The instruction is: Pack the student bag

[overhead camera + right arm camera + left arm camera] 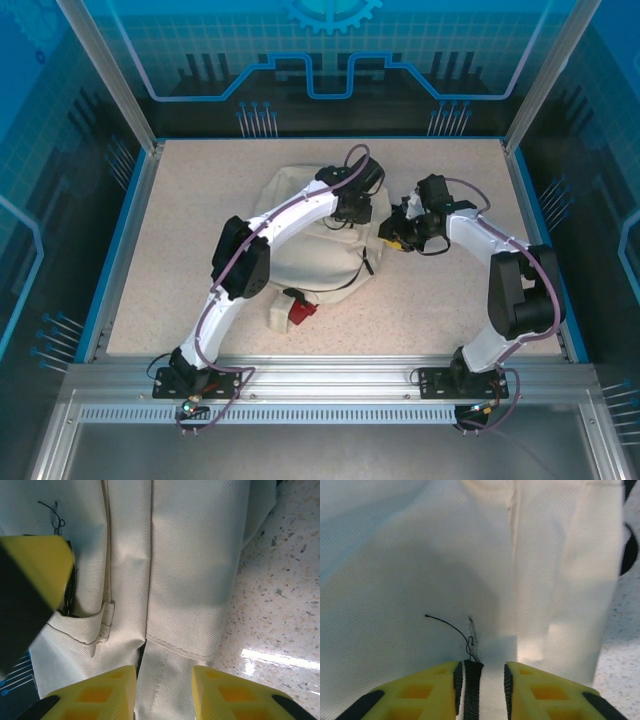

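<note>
the bag [310, 255] lies slumped in the middle of the table [170, 230], a little above centre in the top view, with both my arms bent over it. its inside is hidden under its own cloth, so i can't tell what it holds. in the right wrist view a pocket [75, 627] gapes at the left, dark inside, its contents unreadable.

my left gripper [481, 687] sits at the bottom of its wrist view. its jaws are narrow and still part open around a black strip [472, 682] that runs up between the pads. a loose thread [447, 624] curls off just above. my right gripper [164, 690] is at the bag's right edge, jaws a little apart with a seamed fold of cloth filling the gap — squeezed or merely straddled, i can't tell.

some things are hard to read. a blurred yellow-and-black block [30, 580] at the left of the right wrist view is too close to make out. a dark blue scrap [14, 680] is cut off in that view's lower left corner. in the top view a small red thing [300, 310] sits at the bag's lower edge, with a white piece [279, 316] beside it.

bare table shows left of the bag and right of my right arm, out to the blue rim [130, 230]. in the right wrist view the bag's edge runs down the upper right — open table beyond it.
</note>
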Available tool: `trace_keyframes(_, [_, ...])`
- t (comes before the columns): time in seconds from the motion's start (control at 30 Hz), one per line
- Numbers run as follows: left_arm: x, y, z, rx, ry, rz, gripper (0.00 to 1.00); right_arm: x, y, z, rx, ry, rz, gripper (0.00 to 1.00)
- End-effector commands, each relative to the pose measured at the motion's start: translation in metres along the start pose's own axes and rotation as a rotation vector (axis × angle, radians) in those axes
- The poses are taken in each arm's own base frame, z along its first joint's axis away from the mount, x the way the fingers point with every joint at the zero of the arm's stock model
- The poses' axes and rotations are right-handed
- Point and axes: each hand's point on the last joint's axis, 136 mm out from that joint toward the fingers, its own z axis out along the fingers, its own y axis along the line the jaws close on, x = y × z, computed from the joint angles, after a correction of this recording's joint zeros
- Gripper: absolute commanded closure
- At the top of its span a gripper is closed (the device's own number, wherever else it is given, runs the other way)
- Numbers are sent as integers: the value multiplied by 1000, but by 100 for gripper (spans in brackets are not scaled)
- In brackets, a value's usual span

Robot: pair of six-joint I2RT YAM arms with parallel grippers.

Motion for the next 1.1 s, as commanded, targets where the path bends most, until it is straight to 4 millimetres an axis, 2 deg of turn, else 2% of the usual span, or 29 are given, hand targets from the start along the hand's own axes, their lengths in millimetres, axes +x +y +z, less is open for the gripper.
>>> trace_keyframes(0.0, [6,6,6,-47,22,37,66,-3,6,-10,-6,-18,7,65])
trace_keyframes(0.07, [7,7,7,-59,25,39,67,-2,8,-10,-7,-18,3,65])
trace_keyframes(0.17, [8,11,8,-75,28,42,72,-3,9,-10,-5,-20,3,65])
trace_keyframes(0.27, [5,14,4,-91,13,40,84,-5,12,-9,-11,-26,1,64])
trace_keyframes(0.43, [-5,12,-18,-68,-38,35,100,-12,22,-6,-37,-44,1,63])
trace_keyframes(0.67, [-12,11,-48,-8,-117,18,100,-19,46,3,-87,-47,-13,54])
trace_keyframes(0.77, [-14,9,-57,46,-150,-8,100,-24,52,8,-101,-48,-1,53])
trace_keyframes(1.07, [-7,10,-55,87,-133,-33,100,-33,60,33,-125,13,21,56])
